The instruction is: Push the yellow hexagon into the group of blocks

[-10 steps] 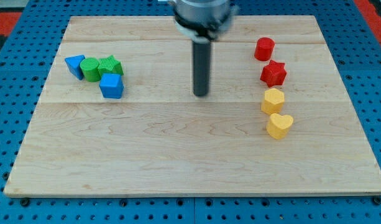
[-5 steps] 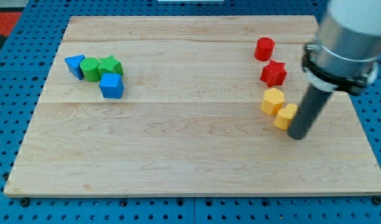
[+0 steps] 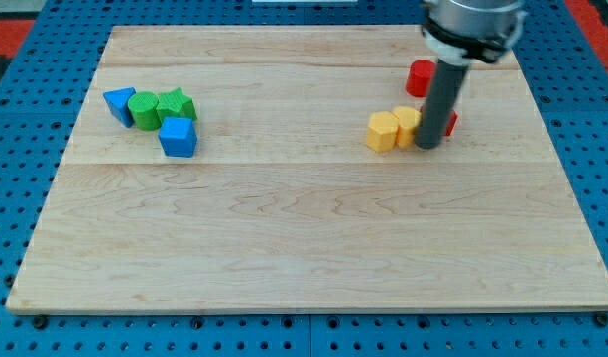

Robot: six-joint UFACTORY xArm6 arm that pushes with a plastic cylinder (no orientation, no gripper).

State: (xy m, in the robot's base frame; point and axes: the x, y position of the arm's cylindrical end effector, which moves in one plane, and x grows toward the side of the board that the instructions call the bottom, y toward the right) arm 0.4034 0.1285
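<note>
resting on the board, my tip (image 3: 428, 146) sits right of centre, pressed against the right side of a yellow block (image 3: 407, 125) whose shape i can't make out. no jaws here, just a bare rod, gripping nothing. that block touches the yellow hexagon (image 3: 382, 131) on its left, so the two yellows form a short row running left from my tip. the rod hides most of a red block (image 3: 450, 122) just behind it, shape unclear. a red cylinder (image 3: 420, 77) stands above, near the view's top. the group is well apart at the view's left: blue block (image 3: 118, 103), green block (image 3: 143, 109), green star (image 3: 176, 105), blue cube (image 3: 179, 137), packed together. all on the wooden board (image 3: 304, 238).
</note>
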